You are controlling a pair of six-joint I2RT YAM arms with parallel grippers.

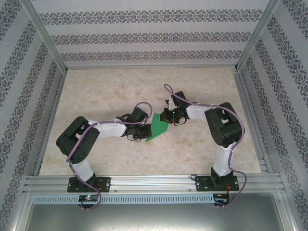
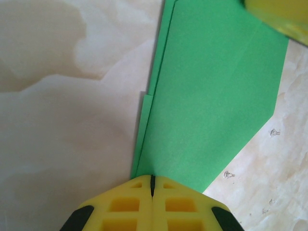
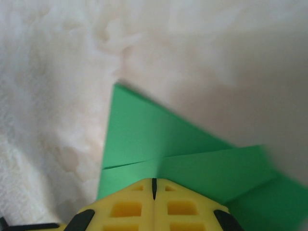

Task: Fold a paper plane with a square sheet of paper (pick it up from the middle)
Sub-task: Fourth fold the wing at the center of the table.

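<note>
Square sheet of paper, partly folded with layered flaps, lay flat on table mid-workspace, between both arms. Long axis ran diagonally, near-left to far-right. Left gripper sat at near-left end, jaws nearly closed, tips touching paper edge. Right gripper sat at far-right end, jaws closed, tips on folded layer. Could not tell whether either pinched paper or merely pressed it. Both equally near; next crease likely along axis between tips.
</note>
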